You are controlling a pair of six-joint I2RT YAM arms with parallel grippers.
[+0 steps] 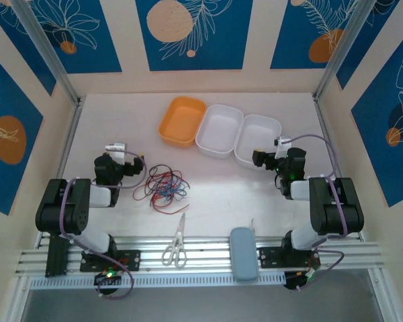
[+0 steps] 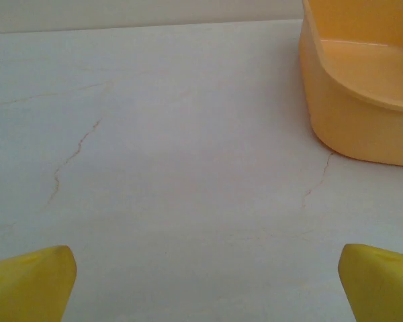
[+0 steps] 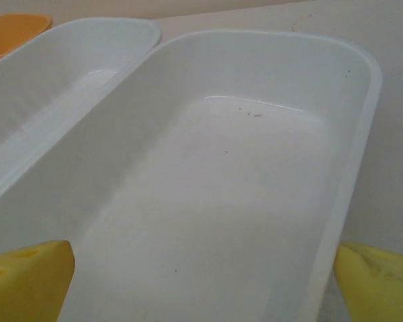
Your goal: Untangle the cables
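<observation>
**Cable heap untouched, both grippers spread wide**

The cables (image 1: 162, 186) lie in 1 loose heap on the table (image 2: 188, 134), left of centre in the top view and just right of the left arm's wrist. Red, black and blue strands loop over each other, and a red loop trails toward the lower edge of the heap.

They look light, limp and very thin, so they will likely sag, slip through a loose pinch and drag their neighbours along. The best hold is probably an outer loop or free end at the rim of the heap, not the crossed middle, with the other arm pinning the rest.

The left gripper (image 2: 205, 278) has its jaws spread wide over bare table, holding nothing. The right gripper (image 3: 201, 278) is equally wide, poised over the near white tray (image 3: 255, 201).

3 trays sit in a row at upper centre: the orange tray (image 1: 182, 121), the middle white tray (image 1: 219, 130) and the near one. All appear empty, save a few specks in the last.
</observation>
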